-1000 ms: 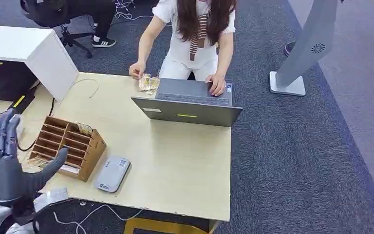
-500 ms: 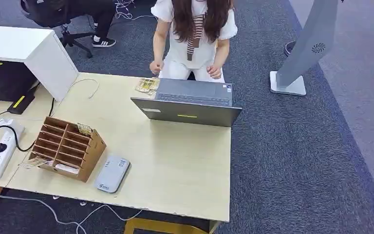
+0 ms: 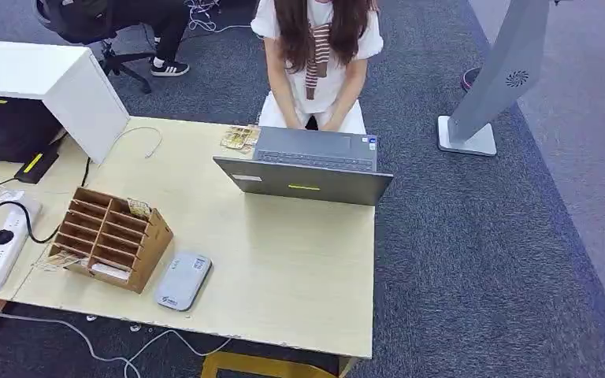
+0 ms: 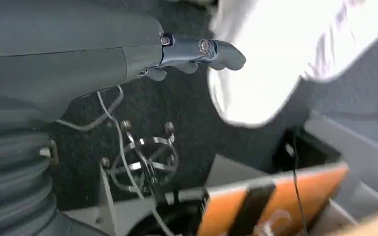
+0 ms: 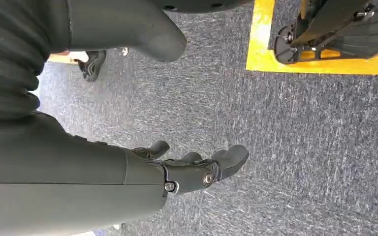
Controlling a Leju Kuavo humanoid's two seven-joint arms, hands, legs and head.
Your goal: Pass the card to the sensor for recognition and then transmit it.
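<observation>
Both the left hand [image 4: 128, 59] and right hand [image 5: 142, 177] hang loosely spread, holding nothing; sensor [image 3: 183, 281] lies near the table [image 3: 299, 260] front edge.

Pale wood table [image 3: 299, 260], brown slotted rack [image 3: 110, 236], grey sensor [image 3: 183, 280], grey laptop [image 3: 307, 169], dark speckled carpet [image 3: 473, 260].

The left robot hand [image 4: 197, 51] has dropped from the head view; the person [image 3: 315, 55] withdrew both hands.

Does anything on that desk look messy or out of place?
Mostly tidy. A small loose pile of cards lies at the desk's far edge beside the laptop, not in the wooden organizer, and one card pokes up from the organizer's top.
</observation>
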